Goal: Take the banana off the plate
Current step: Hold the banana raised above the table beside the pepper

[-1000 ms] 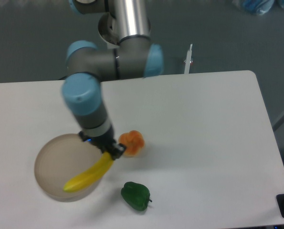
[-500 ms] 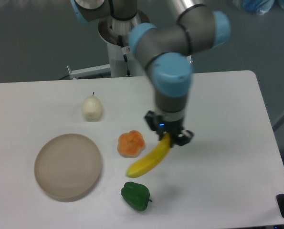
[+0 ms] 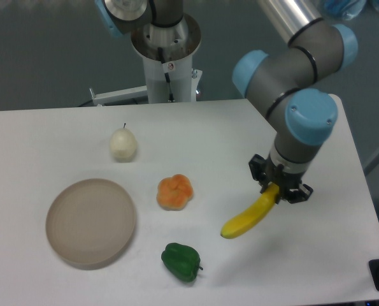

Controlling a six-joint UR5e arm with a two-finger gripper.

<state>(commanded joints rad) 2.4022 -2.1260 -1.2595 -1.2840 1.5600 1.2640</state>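
Observation:
The bright yellow banana (image 3: 248,218) hangs in the air over the right half of the table, slanting down to the left. My gripper (image 3: 278,188) is shut on its upper right end. The round beige plate (image 3: 91,221) sits at the front left of the table with nothing on it, far to the left of the gripper.
A pale cream pear (image 3: 123,144) stands behind the plate. An orange fruit (image 3: 174,192) lies mid-table and a green bell pepper (image 3: 181,261) sits near the front edge, left of the banana's lower tip. The arm's base (image 3: 165,51) rises at the back.
The gripper has carried the banana off the plate and rightward across the table, past the orange fruit, to the right side. The plate now holds nothing.

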